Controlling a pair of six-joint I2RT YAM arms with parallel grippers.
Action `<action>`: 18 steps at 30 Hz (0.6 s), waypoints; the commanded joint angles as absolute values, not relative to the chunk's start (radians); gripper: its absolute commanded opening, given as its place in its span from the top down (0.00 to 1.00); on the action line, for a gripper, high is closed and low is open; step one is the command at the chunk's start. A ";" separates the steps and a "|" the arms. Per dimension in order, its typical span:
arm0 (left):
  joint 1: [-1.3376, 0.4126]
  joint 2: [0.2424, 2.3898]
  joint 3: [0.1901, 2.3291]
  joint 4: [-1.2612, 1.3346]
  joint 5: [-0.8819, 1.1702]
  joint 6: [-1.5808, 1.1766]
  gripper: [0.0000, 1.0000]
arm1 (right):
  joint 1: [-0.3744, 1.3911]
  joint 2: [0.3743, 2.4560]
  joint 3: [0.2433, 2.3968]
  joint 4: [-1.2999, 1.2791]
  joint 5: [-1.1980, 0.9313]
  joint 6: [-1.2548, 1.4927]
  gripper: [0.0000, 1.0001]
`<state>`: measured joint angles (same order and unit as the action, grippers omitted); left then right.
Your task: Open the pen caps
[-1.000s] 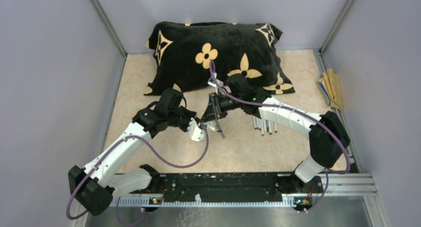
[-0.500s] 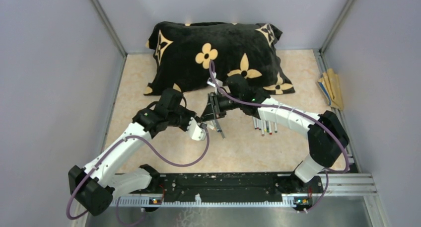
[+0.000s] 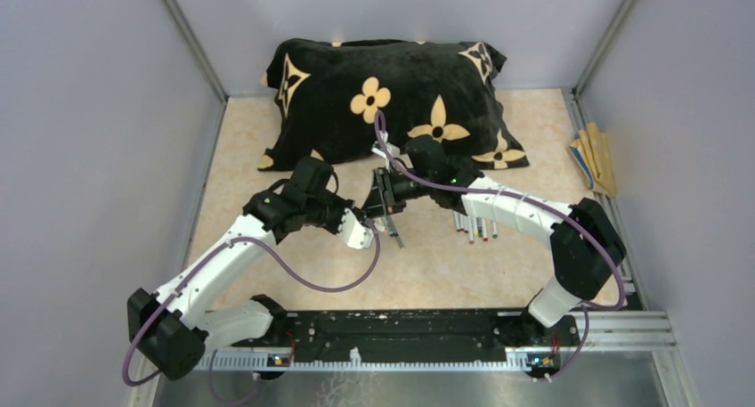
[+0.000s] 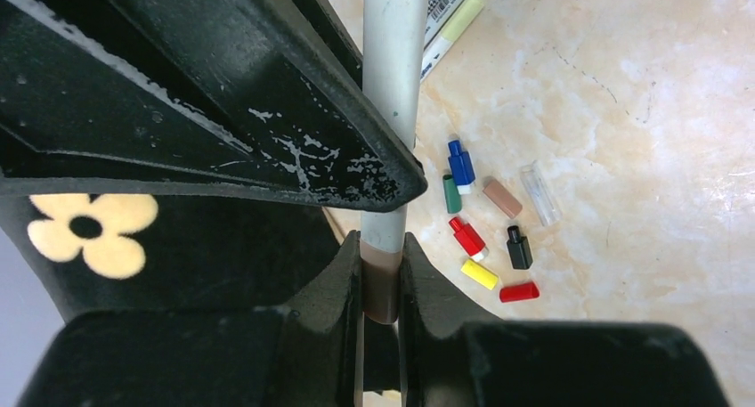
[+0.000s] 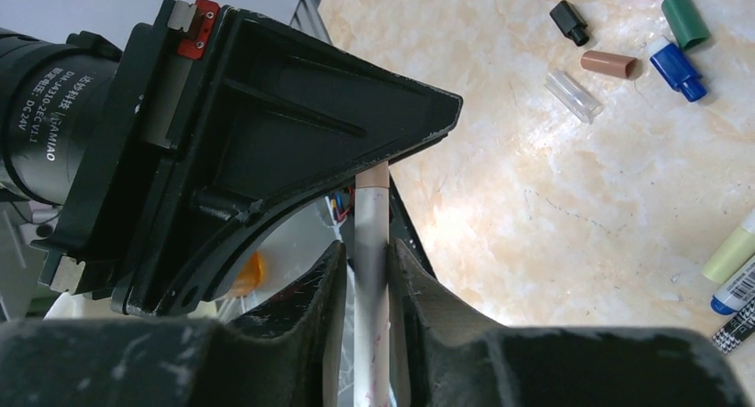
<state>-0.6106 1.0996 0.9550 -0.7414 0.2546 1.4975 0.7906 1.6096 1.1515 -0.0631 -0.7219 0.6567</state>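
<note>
Over the table's middle, both grippers meet on one pen. My left gripper (image 4: pixel 381 247) is shut on the brown pen cap (image 4: pixel 381 287) at the end of the grey-white pen (image 4: pixel 392 113). My right gripper (image 5: pixel 366 247) is closed round the barrel of that pen (image 5: pixel 371 220), a little way from the cap. In the top view the left gripper (image 3: pixel 365 218) and right gripper (image 3: pixel 385 198) almost touch. Several loose pen caps lie on the table below, among them blue (image 4: pixel 460 165), green (image 4: pixel 451 194), yellow (image 4: pixel 479 274), black (image 4: pixel 518 247) and red (image 4: pixel 519 291). More pens (image 3: pixel 476 224) lie in a row under the right forearm.
A black pillow with tan flowers (image 3: pixel 392 95) fills the back of the table just behind the grippers. A folded tan cloth lies at the right edge. Grey walls close in both sides and the back.
The left arm has edged slightly toward the right gripper. Both grippers stay on the same pen.
</note>
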 commanded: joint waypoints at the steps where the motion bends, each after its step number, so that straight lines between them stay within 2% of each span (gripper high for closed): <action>1: -0.609 1.128 1.001 -0.724 0.205 1.463 1.00 | 0.820 1.593 1.138 -0.047 -0.795 0.659 0.78; 4: -0.609 1.128 1.006 -0.713 0.214 1.446 1.00 | 0.820 1.585 1.124 -0.020 -0.794 0.674 0.85; 6: -0.609 1.131 1.011 -0.716 0.208 1.448 1.00 | 0.821 1.582 1.123 -0.021 -0.793 0.676 0.99; 18: -0.524 1.147 0.945 -0.644 0.116 1.549 1.00 | 0.797 1.447 1.023 -0.142 -0.748 0.615 1.00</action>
<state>-0.6079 1.1316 0.9657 -0.7319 0.2550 1.4967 0.7876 1.5581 1.0744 -0.0151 -0.6579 0.6464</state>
